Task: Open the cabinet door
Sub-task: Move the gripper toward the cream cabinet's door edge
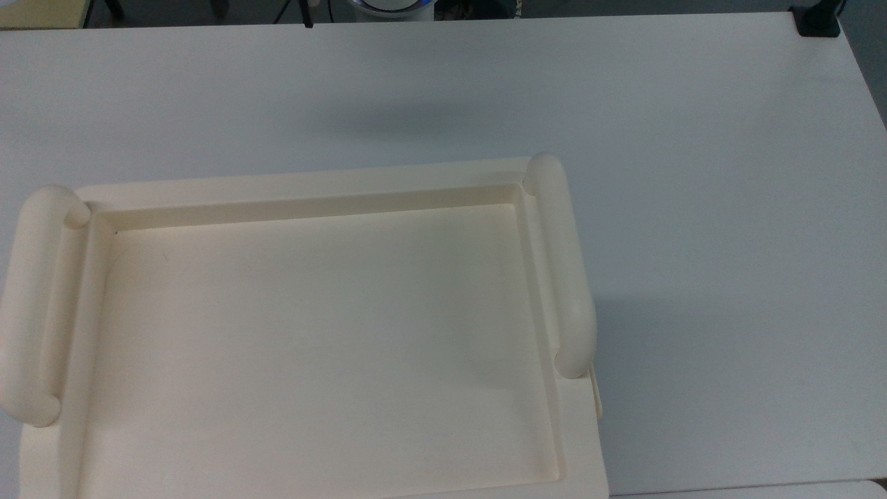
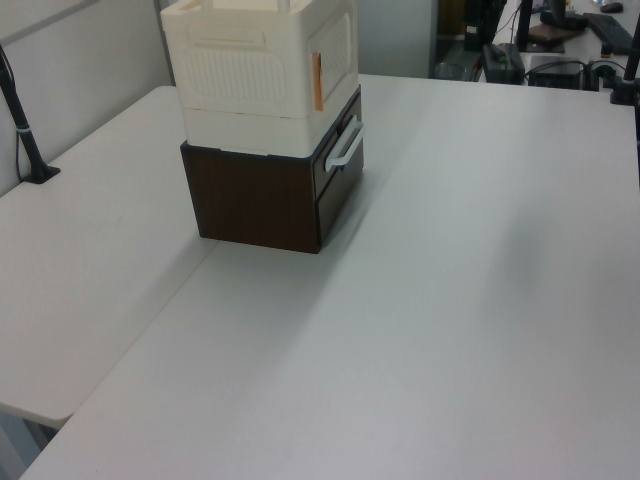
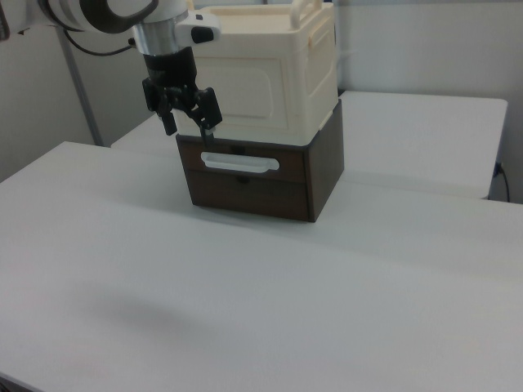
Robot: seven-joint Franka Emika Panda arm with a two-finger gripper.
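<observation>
Near the far edge of the surface [image 3: 261,310] in the right view, the cream cabinet door [image 3: 237,96] faces forward, shut, above a dark brown drawer unit [image 3: 253,175]. The claw [image 3: 186,110] hangs well out in front of it, fingers spread, grasping nothing, above the drawer's white handle [image 3: 240,163].

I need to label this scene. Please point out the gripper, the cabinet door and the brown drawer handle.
gripper [image 3: 189,125], right view, between its fingertips.
cabinet door [image 3: 245,100], right view, panel middle.
drawer handle [image 3: 235,163], right view, bar middle.

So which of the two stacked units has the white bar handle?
The dark brown bottom unit, under the cream one; its handle sits just below the tool in the right view.
</observation>
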